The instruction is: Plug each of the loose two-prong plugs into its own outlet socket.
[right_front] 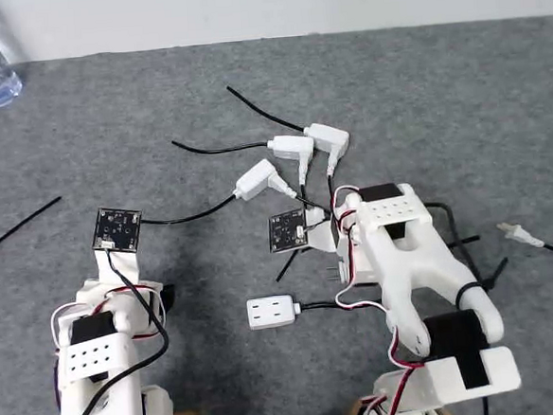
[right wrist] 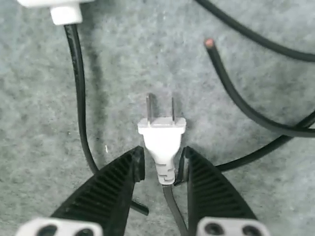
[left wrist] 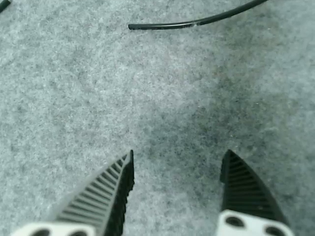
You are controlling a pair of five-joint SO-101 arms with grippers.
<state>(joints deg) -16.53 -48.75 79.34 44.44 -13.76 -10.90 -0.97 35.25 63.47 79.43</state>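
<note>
Our right claw (right wrist: 161, 158) is part open around the plug (right wrist: 161, 135), not yet pinching its rear neck. We judge a grip here would leave both prongs free and pointing straight ahead, ready for a socket (right_front: 272, 310). The plug sits between the fingers, its prongs beyond their tips. Our left claw (left wrist: 177, 162) hangs part open and empty over the table (left wrist: 172, 88).

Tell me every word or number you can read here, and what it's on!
None: no word, number or sign can be read in any view.
Plug: plain white, no print showing.
Outlet: just slots, no print showing.
Black board: tiny specks, too small to read as text.
</note>
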